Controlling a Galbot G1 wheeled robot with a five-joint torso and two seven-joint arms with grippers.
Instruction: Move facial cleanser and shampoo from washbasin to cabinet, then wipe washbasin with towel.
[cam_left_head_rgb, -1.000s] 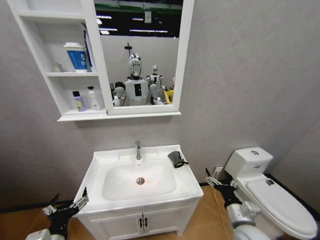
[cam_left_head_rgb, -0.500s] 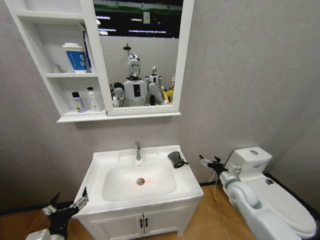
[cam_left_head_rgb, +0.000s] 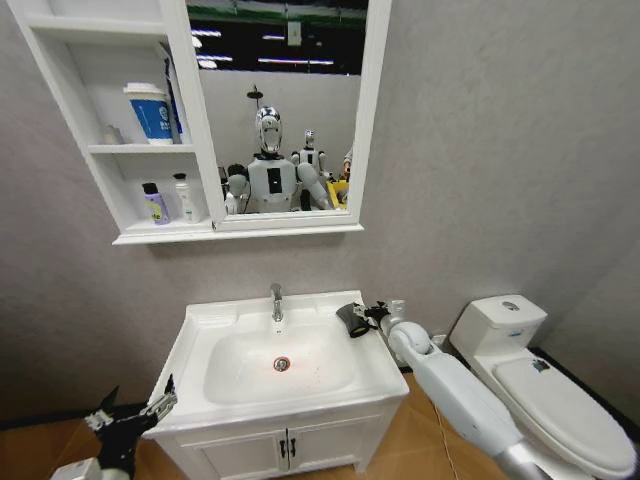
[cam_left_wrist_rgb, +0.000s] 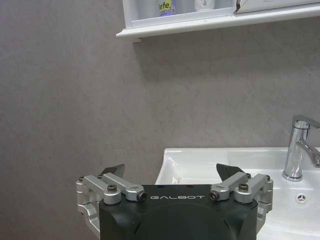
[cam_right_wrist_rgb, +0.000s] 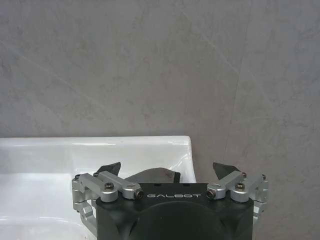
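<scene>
- Right claw (cam_left_head_rgb: 381, 311) is held with its fingers spread, just beside the towel (cam_left_head_rgb: 352, 319), at the back right corner of the washbasin (cam_left_head_rgb: 200, 345); whether it touches the cloth cannot be told.
- Left claw (cam_left_head_rgb: 130, 410) is parked low beside the washbasin's front left corner, fingers also spread.
- Two small bottles (cam_left_head_rgb: 168, 200) are seen standing on the lowest shelf of the cabinet (cam_left_head_rgb: 186, 120), a blue-and-white cup (cam_left_head_rgb: 150, 112) on the shelf above.

"GALBOT" — on left gripper (cam_left_wrist_rgb: 170, 175) and right gripper (cam_right_wrist_rgb: 167, 172).
</scene>
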